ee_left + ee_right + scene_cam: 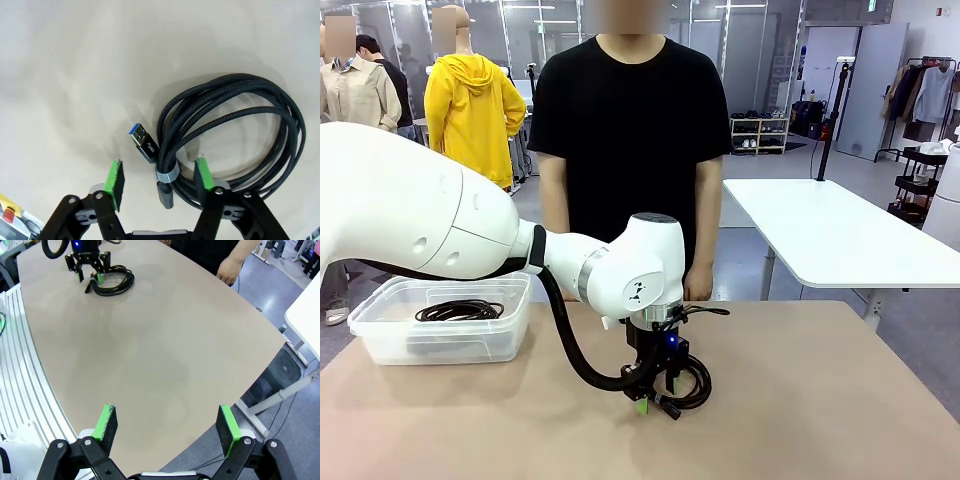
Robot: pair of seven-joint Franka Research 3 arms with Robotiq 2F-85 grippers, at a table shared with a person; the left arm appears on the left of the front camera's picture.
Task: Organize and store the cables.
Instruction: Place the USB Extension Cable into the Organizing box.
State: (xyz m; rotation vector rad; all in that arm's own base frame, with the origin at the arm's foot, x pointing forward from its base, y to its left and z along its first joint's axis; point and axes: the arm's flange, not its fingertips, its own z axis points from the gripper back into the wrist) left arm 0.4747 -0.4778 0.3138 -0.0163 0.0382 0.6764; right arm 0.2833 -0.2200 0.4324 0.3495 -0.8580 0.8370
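Observation:
A coiled black braided cable [240, 120] lies on the tan table, bound by a grey tie, with a blue USB plug [142, 140] sticking out. My left gripper [159, 175] is down over it, open, with a green pad on either side of the tied part of the coil and not touching it. The front view shows the same gripper [655, 403] at the table's middle with the cable [695, 385] to its right. Another coiled cable [460, 311] rests inside the clear plastic bin [380, 325]. My right gripper [167, 425] is open and empty above the table's edge, far from the cable [117, 282].
A person in a black shirt stands at the far side, hands [698, 283] hanging near the table edge. The bin sits at the left of the table. A white table [840, 235] stands behind on the right. White ribbed panels [20, 365] border the table in the right wrist view.

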